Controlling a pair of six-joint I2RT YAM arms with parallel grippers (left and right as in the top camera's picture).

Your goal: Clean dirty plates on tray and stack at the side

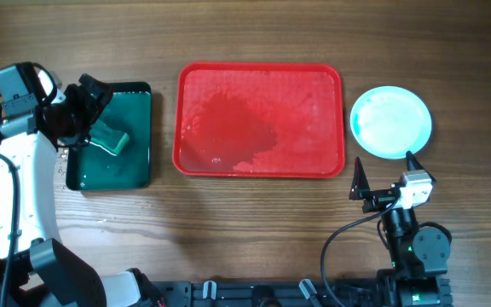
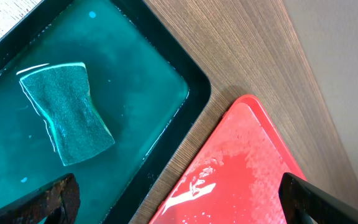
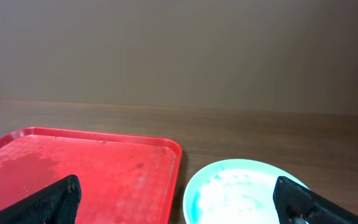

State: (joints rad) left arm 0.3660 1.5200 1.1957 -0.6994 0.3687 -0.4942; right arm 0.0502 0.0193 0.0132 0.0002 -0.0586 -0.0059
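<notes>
The red tray (image 1: pixel 259 120) lies in the middle of the table with no plates on it; its surface looks wet. It also shows in the left wrist view (image 2: pixel 241 168) and the right wrist view (image 3: pixel 86 168). A light turquoise plate (image 1: pixel 390 122) with pale streaks sits on the table right of the tray, also in the right wrist view (image 3: pixel 241 193). Any plates under it are hidden. My left gripper (image 1: pixel 88 104) (image 2: pixel 179 205) is open and empty above the dark tray. My right gripper (image 1: pixel 384 169) (image 3: pixel 179 205) is open and empty, just in front of the plate.
A dark green-black tray (image 1: pixel 135 162) holding water stands left of the red tray, with a green sponge (image 1: pixel 109 139) (image 2: pixel 67 121) lying in it. Bare wooden table lies in front of both trays.
</notes>
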